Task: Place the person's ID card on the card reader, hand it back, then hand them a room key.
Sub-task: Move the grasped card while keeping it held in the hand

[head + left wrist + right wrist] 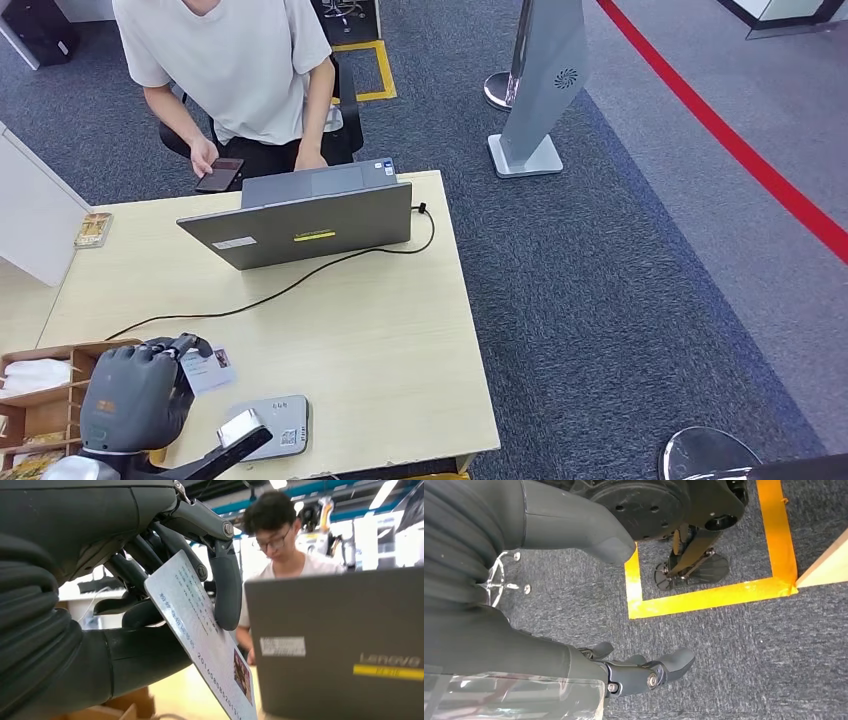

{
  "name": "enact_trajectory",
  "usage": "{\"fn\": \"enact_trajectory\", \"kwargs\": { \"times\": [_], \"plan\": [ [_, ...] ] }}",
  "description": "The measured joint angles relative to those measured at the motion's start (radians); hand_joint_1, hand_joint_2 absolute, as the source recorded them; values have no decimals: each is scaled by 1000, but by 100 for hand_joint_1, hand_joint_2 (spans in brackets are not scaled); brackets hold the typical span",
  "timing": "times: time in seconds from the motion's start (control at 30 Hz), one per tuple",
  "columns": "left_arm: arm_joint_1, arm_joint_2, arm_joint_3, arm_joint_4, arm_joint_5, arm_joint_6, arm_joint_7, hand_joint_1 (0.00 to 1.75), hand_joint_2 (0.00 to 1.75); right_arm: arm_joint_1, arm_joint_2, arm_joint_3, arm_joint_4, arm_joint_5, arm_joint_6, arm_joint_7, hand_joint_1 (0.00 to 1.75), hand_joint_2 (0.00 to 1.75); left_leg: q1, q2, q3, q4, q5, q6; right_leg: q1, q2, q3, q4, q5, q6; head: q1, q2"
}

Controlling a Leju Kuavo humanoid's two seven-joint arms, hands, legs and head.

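**Desk:** What do you have on the left side?

**Operator:** From the head view, my left hand (135,398) sits at about seven o'clock over the wooden table (380,330), back of the hand up, pinching the ID card (208,370) between thumb and fingers. The card juts toward two o'clock, above the tabletop. The card reader (272,425) lies just beside the hand, toward five o'clock from the card, flat near the table's near edge.

**Desk:** Anything the wrist camera adds?

**Operator:** Yes. The left wrist view shows the card's printed face, a number row and a small photo, and a dark fingertip (227,595) pressed on it with the thumb under it. It also looks level across at the laptop (340,645) lid and the person (280,535) behind it. The head view shows that person at eleven o'clock holding a phone (219,175).

**Desk:** Right hand?

**Operator:** My right hand (639,672) hangs over grey carpet (749,655) beside yellow floor tape (714,597), fingers loosely extended, holding nothing.
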Motion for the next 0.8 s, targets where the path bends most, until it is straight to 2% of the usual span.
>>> {"fn": "enact_trajectory", "kwargs": {
  "times": [0.33, 0.8],
  "plan": [
    [53, -47, -27, 82, 2, -40, 48, 175, 175, 46, 0, -67, -41, 142, 0, 100, 0, 175, 0, -1, 0, 0, 0, 0, 0, -1, 0, 0, 0, 0, 0, 0],
    [59, -52, -91, 170, 20, -43, 87, 175, 175, 89, 3, -156, -78, 245, 0, 167, 0, 175, 0, -1, 0, 0, 0, 0, 0, -1, 0, 0, 0, 0, 0, 0]
  ]
}}
